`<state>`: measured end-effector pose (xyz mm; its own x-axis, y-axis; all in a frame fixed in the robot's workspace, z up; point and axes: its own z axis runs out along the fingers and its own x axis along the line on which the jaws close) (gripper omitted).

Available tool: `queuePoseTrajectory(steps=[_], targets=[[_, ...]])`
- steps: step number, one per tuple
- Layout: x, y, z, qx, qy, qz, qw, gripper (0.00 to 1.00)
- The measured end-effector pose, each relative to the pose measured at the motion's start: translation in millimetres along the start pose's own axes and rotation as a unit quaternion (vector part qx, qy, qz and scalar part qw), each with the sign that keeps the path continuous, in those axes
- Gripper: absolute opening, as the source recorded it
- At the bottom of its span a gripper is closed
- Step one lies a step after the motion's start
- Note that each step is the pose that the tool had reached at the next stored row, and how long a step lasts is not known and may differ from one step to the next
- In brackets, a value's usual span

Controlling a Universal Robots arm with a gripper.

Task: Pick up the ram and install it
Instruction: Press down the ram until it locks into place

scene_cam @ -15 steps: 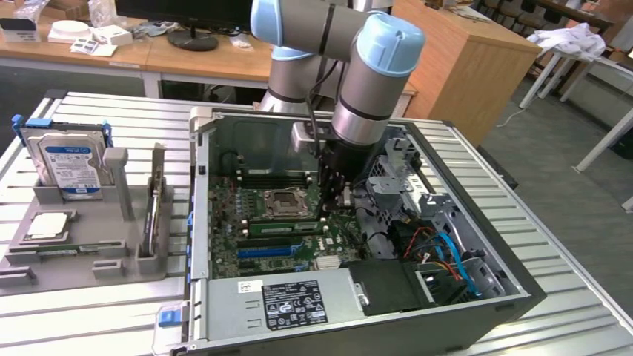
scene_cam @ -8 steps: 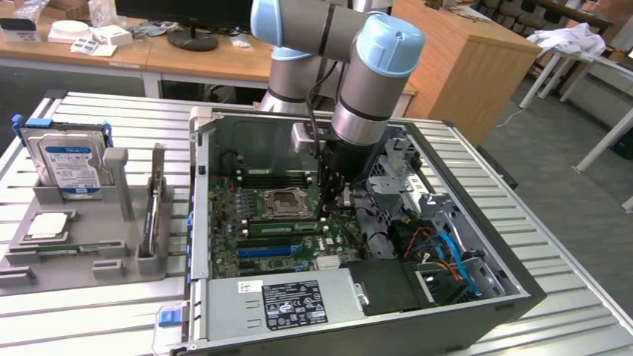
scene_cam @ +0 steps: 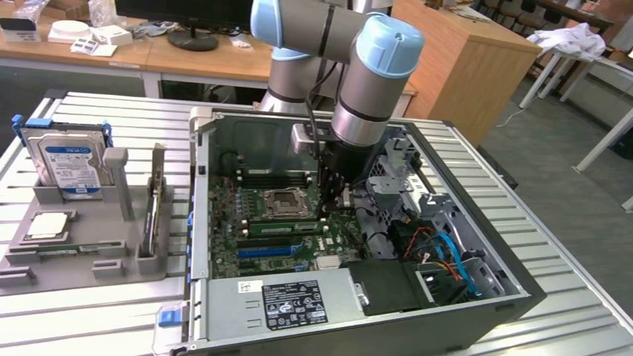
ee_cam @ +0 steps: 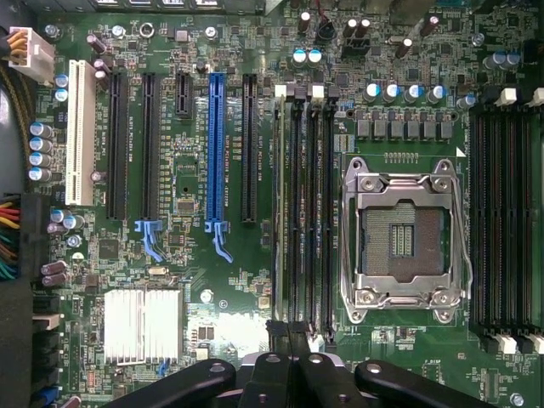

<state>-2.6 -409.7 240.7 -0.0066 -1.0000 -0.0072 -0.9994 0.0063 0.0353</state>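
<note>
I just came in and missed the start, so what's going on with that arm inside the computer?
A robot arm is reaching down into the open computer case, with its tool low over the motherboard. The tool is shut and sits over the memory slots beside the empty processor socket. A green ram stick stands on edge in the outermost of those slots. On the exterior view's left, a grey holder carries a hard drive and a square silver chip.

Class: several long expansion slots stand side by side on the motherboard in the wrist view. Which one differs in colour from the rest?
The blue slot: it is bright blue, flanked by black slots, with a white slot at the row's end.
</note>
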Motion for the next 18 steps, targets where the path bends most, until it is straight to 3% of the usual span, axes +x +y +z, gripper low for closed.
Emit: queuePoseTrajectory(steps=[18], targets=[[0.0,-1.5,1.7,0.0,0.0,0.0,1.0,0.11]])
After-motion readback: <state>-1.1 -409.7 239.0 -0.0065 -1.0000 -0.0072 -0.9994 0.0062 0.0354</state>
